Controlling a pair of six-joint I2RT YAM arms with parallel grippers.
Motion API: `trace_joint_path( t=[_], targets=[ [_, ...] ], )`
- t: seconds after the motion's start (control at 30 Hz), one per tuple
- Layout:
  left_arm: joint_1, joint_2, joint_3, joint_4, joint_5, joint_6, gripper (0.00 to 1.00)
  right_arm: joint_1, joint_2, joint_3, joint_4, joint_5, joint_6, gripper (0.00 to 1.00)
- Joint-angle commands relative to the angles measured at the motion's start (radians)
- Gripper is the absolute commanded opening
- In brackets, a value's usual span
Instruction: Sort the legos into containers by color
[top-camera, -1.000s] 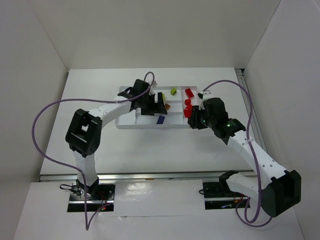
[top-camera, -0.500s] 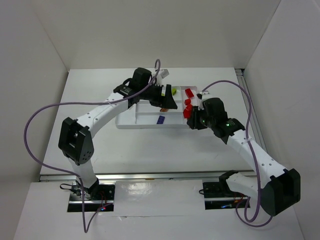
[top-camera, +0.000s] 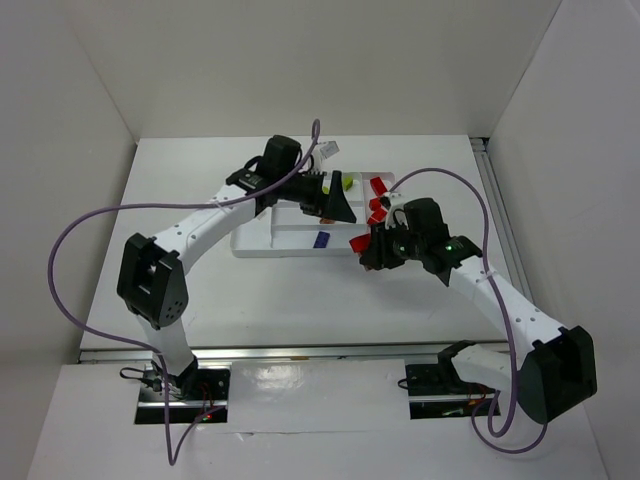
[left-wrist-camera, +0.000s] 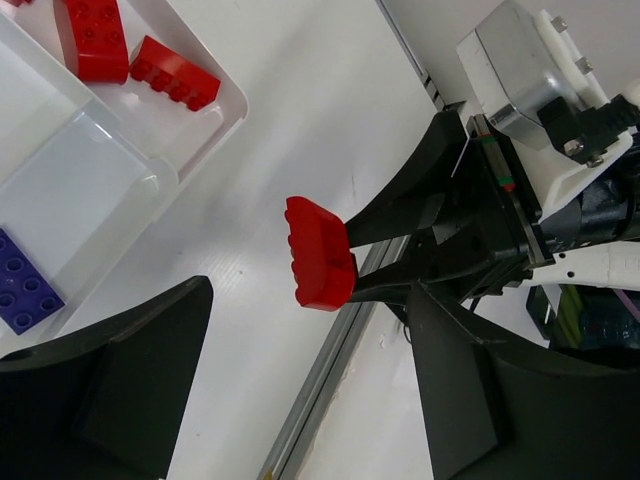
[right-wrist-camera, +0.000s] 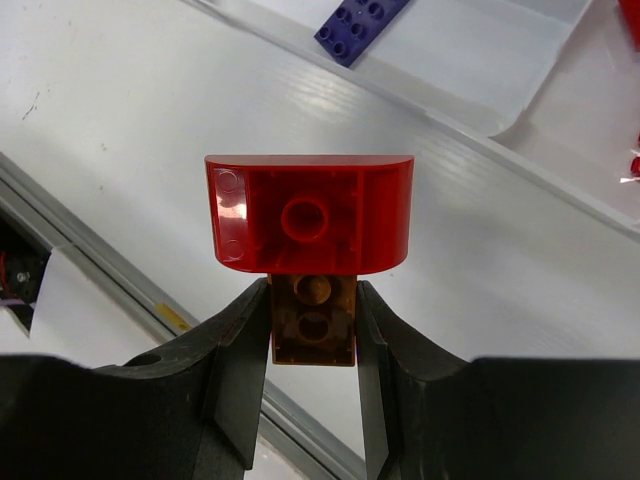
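Right wrist view: right gripper pinches an orange-brown brick; a red brick is stuck on its far end.
Left gripper: jaws wide, empty.
Tray: beyond the right fingertips, holding a dark blue brick.

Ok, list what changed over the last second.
The right gripper, clamped on a brown brick with a red brick stuck to it, pulled back off the tray toward the near left. The left gripper, open, swung right along the tray. The tray, dark blue brick and loose red bricks stayed put.
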Motion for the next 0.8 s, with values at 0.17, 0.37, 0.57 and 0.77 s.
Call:
trace_joint_path(
  t=[0.17,0.37,0.57,0.77],
  targets=[
    [-0.001,0.059,-0.025,0.016,0.094,-0.036,0.91,0.007,0.001,-0.004,0.062,-0.041,-0.021,0.00],
    [-0.031,0.087,-0.036,0.074,0.133,-0.087,0.89,0.007,-0.020,-0.004,0.062,-0.012,-0.021,0.00],
    [-0.031,0.087,-0.089,0.160,0.194,-0.143,0.74,0.007,-0.030,-0.004,0.062,-0.012,-0.021,0.00],
    [-0.041,0.076,-0.089,0.169,0.194,-0.143,0.62,0.007,-0.030,-0.004,0.062,0.006,-0.021,0.00]
  ],
)
